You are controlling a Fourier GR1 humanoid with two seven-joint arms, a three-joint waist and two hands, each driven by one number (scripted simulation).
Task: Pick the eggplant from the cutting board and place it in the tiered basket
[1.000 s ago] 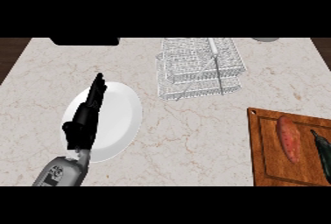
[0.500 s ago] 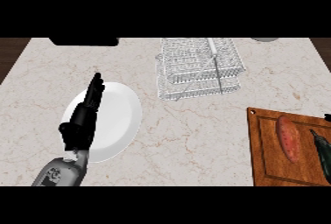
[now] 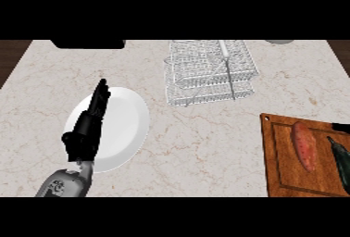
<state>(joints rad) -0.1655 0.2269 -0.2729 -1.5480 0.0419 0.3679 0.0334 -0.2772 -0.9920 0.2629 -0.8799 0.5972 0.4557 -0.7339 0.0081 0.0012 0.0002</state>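
The left hand [image 3: 87, 127] lies over the white plate [image 3: 126, 125], its fingers straight and together, pointing up the counter and holding nothing; only the fingertips of the right hand show, at the far right edge. Far to the hand's right the dark eggplant [image 3: 340, 159] lies on the wooden cutting board [image 3: 280, 162], at its right edge, just beside a reddish sweet potato [image 3: 304, 146]; the wire tiered basket [image 3: 209, 71] stands up and right of the fingertips, with bare marble counter [image 3: 198, 148] between basket and board.
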